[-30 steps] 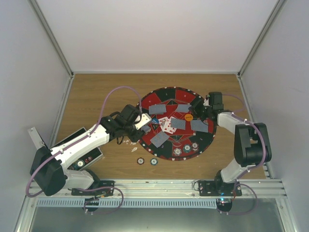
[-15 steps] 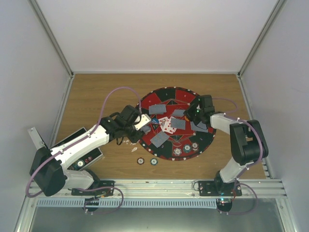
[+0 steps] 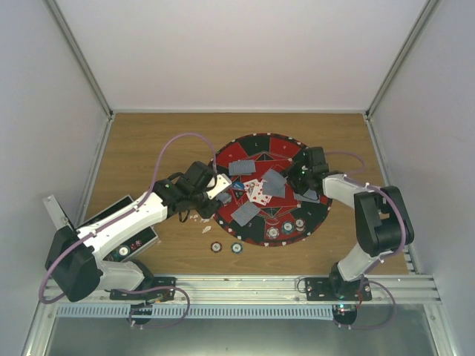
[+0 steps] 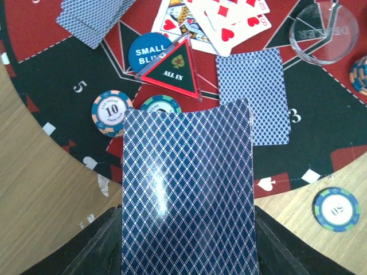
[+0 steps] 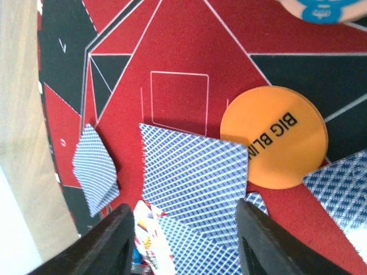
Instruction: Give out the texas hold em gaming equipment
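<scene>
Two grippers hung over the round red-and-black mat (image 3: 256, 144).
I saw the left gripper (image 4: 186, 252) clenched on a blue-backed playing card (image 4: 186, 172); the right gripper (image 5: 186, 240) stood released over a second card (image 5: 195, 172), just beside the orange round disc (image 5: 274, 137).

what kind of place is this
Probably a robot test cell rather than a card room: plain white walls and metal framing box in a wooden table, two robot arms are bolted at its edge, and a round poker mat holds cards and chips.

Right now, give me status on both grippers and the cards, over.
Left gripper shut on blue-backed cards, over the mat edge. Right gripper open above a face-down card overlapping the Big Blind disc. All In marker and chips close ahead of left.
</scene>
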Controlling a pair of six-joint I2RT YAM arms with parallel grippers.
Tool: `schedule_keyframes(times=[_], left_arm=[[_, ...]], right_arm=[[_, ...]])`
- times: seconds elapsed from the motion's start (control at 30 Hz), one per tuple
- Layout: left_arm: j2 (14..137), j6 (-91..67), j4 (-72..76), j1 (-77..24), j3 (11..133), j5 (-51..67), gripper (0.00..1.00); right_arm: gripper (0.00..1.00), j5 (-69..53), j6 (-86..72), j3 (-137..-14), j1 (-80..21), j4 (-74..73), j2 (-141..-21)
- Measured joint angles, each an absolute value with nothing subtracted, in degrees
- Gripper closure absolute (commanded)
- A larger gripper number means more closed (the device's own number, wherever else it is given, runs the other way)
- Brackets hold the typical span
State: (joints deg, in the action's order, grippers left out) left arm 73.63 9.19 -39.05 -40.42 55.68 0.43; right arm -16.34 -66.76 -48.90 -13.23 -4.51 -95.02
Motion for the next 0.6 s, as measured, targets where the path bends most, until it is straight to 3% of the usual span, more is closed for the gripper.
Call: schedule_keyframes(times=[0.13,0.23,0.33,0.6], left_arm=[[73.63,7.84,-38.7,-40.42,55.57,-1.28,0.47],[73.78,5.48,-38.33,-39.59,55.53,-2.68,0.46],[74.56,1.67,-38.04,-36.38,55.55,-4.12,0.46],[81.38,-11.03,-38.11,-23.83,55.31,-9.06,0.45]], right_arm=[[0.16,-14.5,-65.45,-49.1,-13.45,-7.33,-92.09],[0.05,-12.23,-63.77,-49.76,-13.5,-10.17,-88.66],[0.01,-9.34,-61.52,-51.53,-13.43,-12.99,-85.62],[0.0,-0.32,-51.22,-58.19,-11.25,-20.12,-82.02]])
